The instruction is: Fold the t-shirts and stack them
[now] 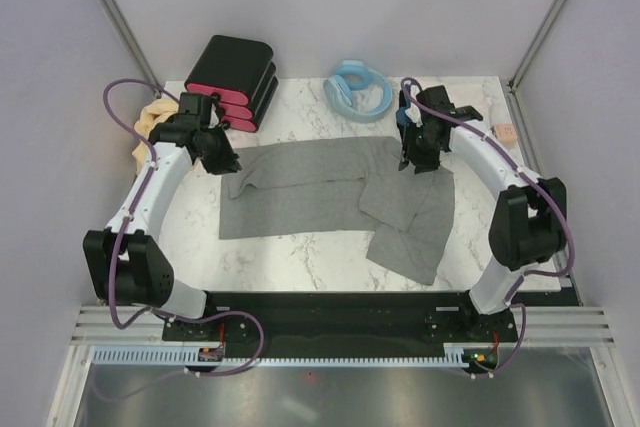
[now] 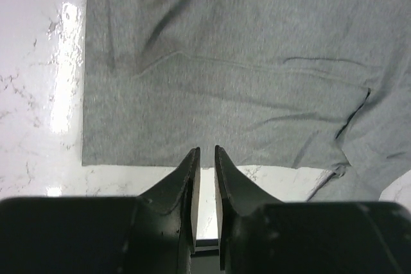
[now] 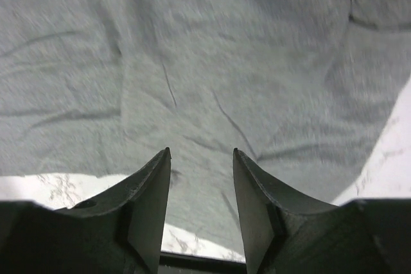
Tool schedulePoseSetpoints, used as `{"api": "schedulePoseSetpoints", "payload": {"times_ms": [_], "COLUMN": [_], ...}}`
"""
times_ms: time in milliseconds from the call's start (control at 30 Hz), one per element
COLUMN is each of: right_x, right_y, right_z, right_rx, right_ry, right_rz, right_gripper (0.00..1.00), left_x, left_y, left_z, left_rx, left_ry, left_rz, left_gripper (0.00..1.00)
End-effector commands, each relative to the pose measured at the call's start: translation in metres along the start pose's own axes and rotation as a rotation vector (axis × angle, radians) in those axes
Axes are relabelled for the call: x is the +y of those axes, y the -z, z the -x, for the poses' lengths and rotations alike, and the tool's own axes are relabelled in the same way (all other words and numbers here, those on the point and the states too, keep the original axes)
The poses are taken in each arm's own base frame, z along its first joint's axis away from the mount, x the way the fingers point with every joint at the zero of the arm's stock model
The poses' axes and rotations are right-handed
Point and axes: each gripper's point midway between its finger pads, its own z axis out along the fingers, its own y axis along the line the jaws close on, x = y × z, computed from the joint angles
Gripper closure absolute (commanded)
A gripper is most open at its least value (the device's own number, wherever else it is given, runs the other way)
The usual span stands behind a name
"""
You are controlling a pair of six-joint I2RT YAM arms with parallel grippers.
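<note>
Right gripper (image 3: pixel 201 152) hangs with its jaws partly spread and nothing between them. In its wrist view it sits at the bottom centre, with its tips over the cloth. The left gripper (image 2: pixel 205 152) is all but closed, with only a thin slit between its fingers, and it grips nothing. Its tips sit at the straight edge of the cloth at the bottom centre of its wrist view. Neither gripper touches the fabric.

The marble table (image 1: pixel 300 247) fills the middle of the top view. The grey t-shirt (image 1: pixel 320 187) lies spread across its centre. Its right part is doubled over and trails toward the lower right, so the outline there is hard to read. From above, the left gripper (image 1: pixel 222 159) is at the shirt's upper-left corner and the right gripper (image 1: pixel 408 162) is over its upper-right edge, covering that bit of cloth. Both wrist views cut the shirt off at the frame edges.

A black box (image 1: pixel 235 77) with pink drawers stands at the upper left. A light-blue hose (image 1: pixel 358 90) lies coiled at the upper centre. The tan-yellow t-shirt (image 1: pixel 148 127) bunches at the table's left edge, largely hidden behind the left arm (image 1: pixel 150 197). A small pinkish object (image 1: pixel 505 133) at the right edge is too small to identify.
</note>
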Motion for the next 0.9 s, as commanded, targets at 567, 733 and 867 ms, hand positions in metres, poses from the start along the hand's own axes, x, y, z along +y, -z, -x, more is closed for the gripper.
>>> {"api": "schedulePoseSetpoints", "payload": {"times_ms": [567,733,867], "right_x": [-0.039,-0.045,-0.043], "right_y": [0.064,0.048,0.037], "right_z": [-0.135,-0.172,-0.193], "right_rx": [-0.15,-0.066,-0.009], "right_ry": [-0.417,-0.428,-0.428], "right_rz": [0.125,0.136,0.171], "right_gripper": [0.46,0.46,0.46], "left_x": [-0.031,-0.038,-0.039], "left_y": [-0.013,-0.012,-0.003], "left_z": [-0.048,-0.052,-0.046], "left_rx": [0.093,0.103,0.071], "left_ry": [-0.05,-0.067,-0.076], "left_rz": [-0.186,-0.203,-0.205], "left_gripper": [0.79,0.79,0.79]}}
